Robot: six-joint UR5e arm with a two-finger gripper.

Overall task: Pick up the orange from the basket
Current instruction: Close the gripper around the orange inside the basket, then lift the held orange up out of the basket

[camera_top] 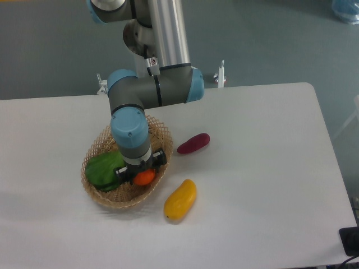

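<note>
The small round smooth fruit (144, 177) is bright orange; the shallow oval woven wicker basket (159, 132) is light tan with an open weave; the glossy lumpy vegetable (104, 170) is green; the elongated mango-like fruit (180, 199) is yellow-orange; the small oblong vegetable (193, 143) is dark magenta; the flat table top (263, 168) is plain white
</note>
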